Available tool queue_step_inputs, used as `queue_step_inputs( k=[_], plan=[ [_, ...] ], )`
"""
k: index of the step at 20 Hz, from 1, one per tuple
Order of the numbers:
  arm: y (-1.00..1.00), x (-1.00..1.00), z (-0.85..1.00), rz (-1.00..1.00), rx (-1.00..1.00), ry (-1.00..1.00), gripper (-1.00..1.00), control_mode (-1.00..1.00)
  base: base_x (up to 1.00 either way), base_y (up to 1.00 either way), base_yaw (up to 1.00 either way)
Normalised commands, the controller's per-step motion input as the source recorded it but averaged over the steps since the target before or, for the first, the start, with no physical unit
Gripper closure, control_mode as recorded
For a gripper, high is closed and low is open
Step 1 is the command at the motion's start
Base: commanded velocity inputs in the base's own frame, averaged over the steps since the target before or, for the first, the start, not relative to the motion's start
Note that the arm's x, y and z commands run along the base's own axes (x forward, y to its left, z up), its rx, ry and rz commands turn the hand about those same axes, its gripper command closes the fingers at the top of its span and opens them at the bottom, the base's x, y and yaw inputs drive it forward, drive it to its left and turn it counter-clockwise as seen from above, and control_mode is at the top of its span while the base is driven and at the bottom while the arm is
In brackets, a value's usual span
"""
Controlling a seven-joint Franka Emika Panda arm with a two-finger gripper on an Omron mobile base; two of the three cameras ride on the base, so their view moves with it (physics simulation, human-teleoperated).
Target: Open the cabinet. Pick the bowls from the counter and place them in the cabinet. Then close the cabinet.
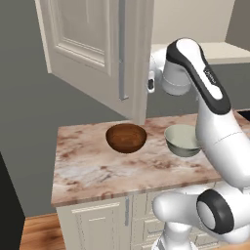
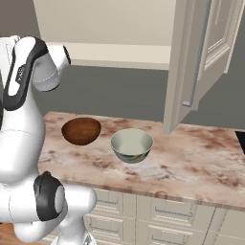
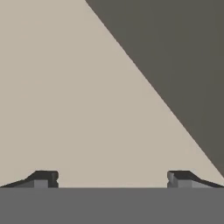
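The cabinet's door (image 1: pixel 97 44) (image 2: pixel 191 62) stands swung open over the counter (image 1: pixel 97 166) (image 2: pixel 191 162), its grey bar handle (image 1: pixel 122 53) facing out. The beige shelf (image 1: pixel 219 51) (image 2: pixel 119 52) inside shows. A reddish-brown bowl (image 1: pixel 126 137) (image 2: pixel 81 130) and a pale grey-green bowl (image 1: pixel 182 140) (image 2: pixel 132 145) sit side by side on the counter, a little apart. The arm is raised high above them, its hand up by the shelf. My gripper (image 3: pixel 113 179) is open, nothing between its fingertips, facing a beige cabinet surface and the grey wall.
Cream base cupboards with drawers (image 1: pixel 97 224) (image 2: pixel 158 215) sit under the counter. A black appliance (image 1: pixel 10 210) stands left of the counter end. The open door's lower corner hangs high above the counter. A dark patch (image 2: pixel 241 141) sits at the counter's right end.
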Motion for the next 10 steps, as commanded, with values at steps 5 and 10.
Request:
queue_step_inputs(
  k=[5,10],
  plan=[
    [0.97,0.0,0.0,0.0,0.0,0.09,-1.0,-1.0,0.0,0.0,0.0],
    [0.57,0.0,0.0,0.0,0.0,0.03,-1.0,-1.0,0.0,0.0,0.0]
  ],
)
